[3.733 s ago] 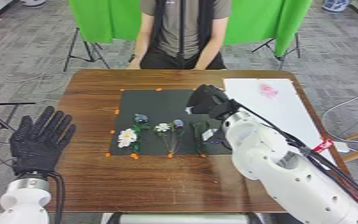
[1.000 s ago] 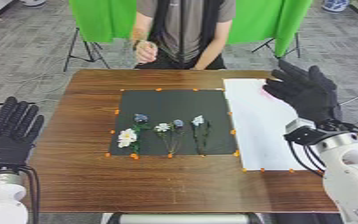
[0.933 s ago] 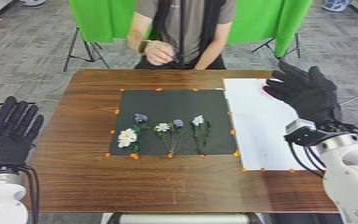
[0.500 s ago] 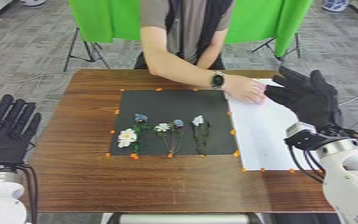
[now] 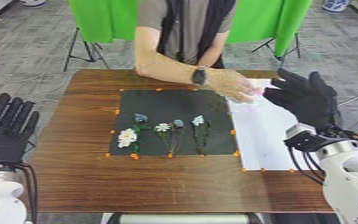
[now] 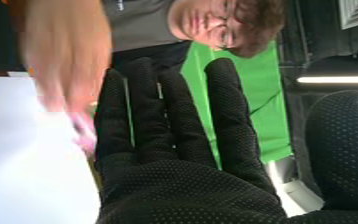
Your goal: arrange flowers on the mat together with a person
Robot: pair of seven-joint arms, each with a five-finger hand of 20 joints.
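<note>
Your right hand (image 5: 307, 100): open, fingers straight, nothing held, raised over the right side of the white sheet (image 5: 266, 145). Your left hand (image 5: 1, 140): open and empty, off the table's left edge.

Change: your right hand has swung off the black mat (image 5: 171, 104) since the earliest frame, and the person's hand (image 5: 229, 84) has come across the table (image 5: 158, 182) to the sheet's far end. It is at the pink flower (image 6: 85, 134); you can't tell if it has a grip, the hand being blurred. Reads as the person's turn; hold your right hand clear until that arm withdraws.

Count, outward: one pink bloom by the person's fingers. Five on the mat: one large white flower (image 5: 127, 137), two blue flowers (image 5: 141, 118) (image 5: 178, 123), one small white flower (image 5: 162, 127), one white bud (image 5: 198, 120) rightmost. One mat, one sheet. Judged nearly done, with the pink one left to place.
</note>
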